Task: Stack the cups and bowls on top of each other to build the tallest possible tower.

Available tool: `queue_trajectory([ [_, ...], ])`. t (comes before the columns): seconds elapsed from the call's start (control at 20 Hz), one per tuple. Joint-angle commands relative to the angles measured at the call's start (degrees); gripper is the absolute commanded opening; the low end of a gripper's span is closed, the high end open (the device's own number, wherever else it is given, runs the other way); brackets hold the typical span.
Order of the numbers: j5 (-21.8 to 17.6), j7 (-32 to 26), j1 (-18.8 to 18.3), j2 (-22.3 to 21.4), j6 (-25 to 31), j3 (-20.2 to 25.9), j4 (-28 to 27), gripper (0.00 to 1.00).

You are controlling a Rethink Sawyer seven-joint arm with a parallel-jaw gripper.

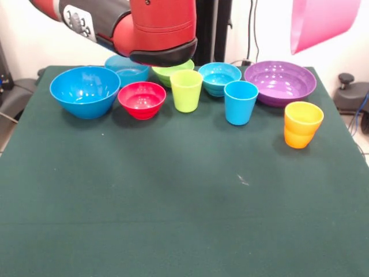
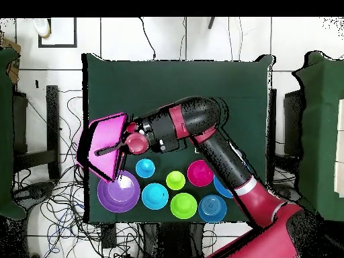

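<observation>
My gripper (image 2: 123, 144) is shut on the rim of the huge pink bowl (image 2: 101, 142), holding it tilted on its side, high above the table's edge near the purple bowl (image 2: 119, 192). In the front view only the pink bowl (image 1: 323, 23) shows at the top right; the gripper is out of frame. On the table stand the large blue bowl (image 1: 85, 91), red bowl (image 1: 142, 99), lime green cup (image 1: 186, 90), light blue cup (image 1: 240, 102), orange cup (image 1: 302, 124), purple bowl (image 1: 280, 82), ribbed cyan bowl (image 1: 219, 78), lime green bowl (image 1: 172, 73) and small blue bowl (image 1: 127, 67). Nothing is stacked.
The arm's red elbow (image 1: 155, 29) hangs over the back row of bowls. The green table cloth (image 1: 173, 208) spreads in front of the row. Cables lie on the floor around the table (image 2: 60, 201).
</observation>
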Motion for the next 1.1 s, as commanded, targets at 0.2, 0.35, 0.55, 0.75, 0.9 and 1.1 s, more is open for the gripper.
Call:
queue_trajectory([
  [0.2,5.4,-7.0,2.4,2.1,4.6,-2.3,-0.9,1.00],
  [0.35,6.6,-6.1,2.3,2.1,3.6,-1.4,-0.1,1.00],
  [0.55,3.4,-7.8,2.1,-0.5,3.6,-3.9,-2.1,1.00],
  [0.75,-14.2,-9.1,-0.3,-15.1,-1.2,-11.0,-6.1,1.00],
  [0.9,-23.4,-7.6,-1.6,-24.0,-3.4,-11.9,-6.3,1.00],
  [1.1,-30.2,-6.3,-2.4,-28.4,-5.1,-12.9,-6.0,1.00],
])
